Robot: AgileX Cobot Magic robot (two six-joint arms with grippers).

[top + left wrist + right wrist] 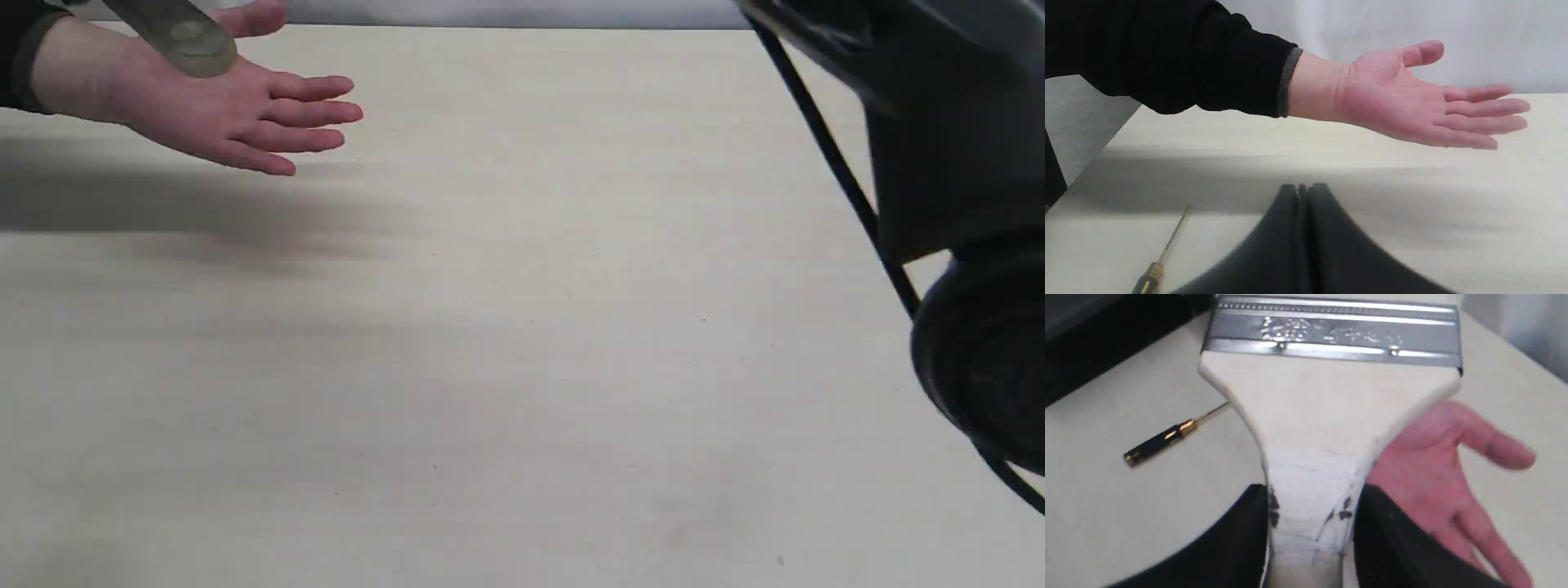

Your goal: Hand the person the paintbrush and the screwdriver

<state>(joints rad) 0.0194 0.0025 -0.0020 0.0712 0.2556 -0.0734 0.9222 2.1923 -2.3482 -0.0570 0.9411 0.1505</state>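
Grasps brush (1331, 408) in right end effector (1312, 498), near hand (1437, 469); has left end effector (1303, 192) clenched, empty. Could drop brush onto desk (1106, 522) by releasing short of palm.

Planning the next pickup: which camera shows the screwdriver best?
The right wrist view: the screwdriver lies nearly whole, black handle and gold bands clear, its tip behind the paintbrush. The left wrist view cuts off its handle at the frame edge. The exterior view misses it.
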